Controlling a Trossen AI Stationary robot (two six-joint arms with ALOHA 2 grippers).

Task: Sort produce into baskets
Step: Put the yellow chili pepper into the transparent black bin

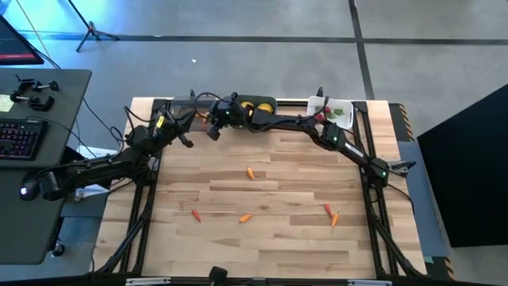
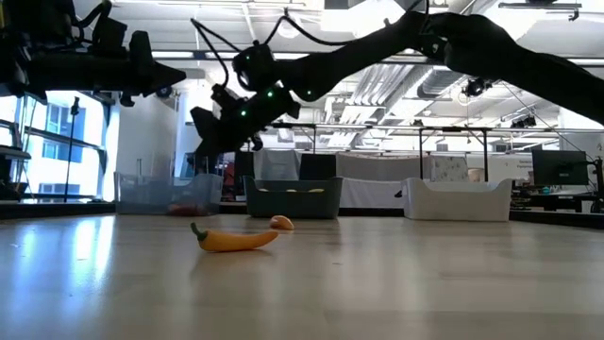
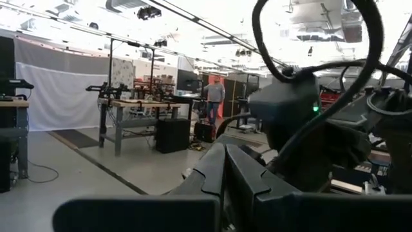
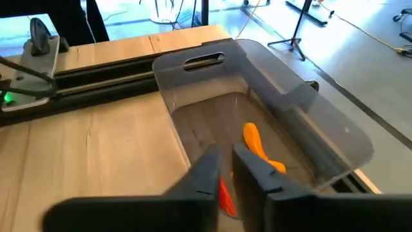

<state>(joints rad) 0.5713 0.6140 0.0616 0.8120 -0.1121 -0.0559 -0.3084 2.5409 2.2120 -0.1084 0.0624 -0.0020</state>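
Observation:
Three bins stand along the table's far edge: a clear-grey bin [image 1: 184,103] [image 4: 257,116], a dark teal bin [image 1: 258,104] holding yellow lemons, and a white bin [image 1: 337,110] holding green and red bits. My right gripper [image 1: 214,121] [image 4: 225,161] hovers over the clear bin, its fingers a narrow gap apart with nothing between the tips. Two orange pieces [image 4: 254,145] and a red piece [image 4: 225,193] lie on the bin's floor below it. My left gripper [image 1: 184,131] [image 3: 225,161] is shut and empty, raised near the clear bin.
Loose produce lies on the wooden table: an orange carrot [image 1: 251,172], a red piece [image 1: 196,214], an orange piece [image 1: 246,218], and a red and an orange piece [image 1: 332,214] toward the right. A desk with a keyboard [image 1: 20,139] stands off the table's left.

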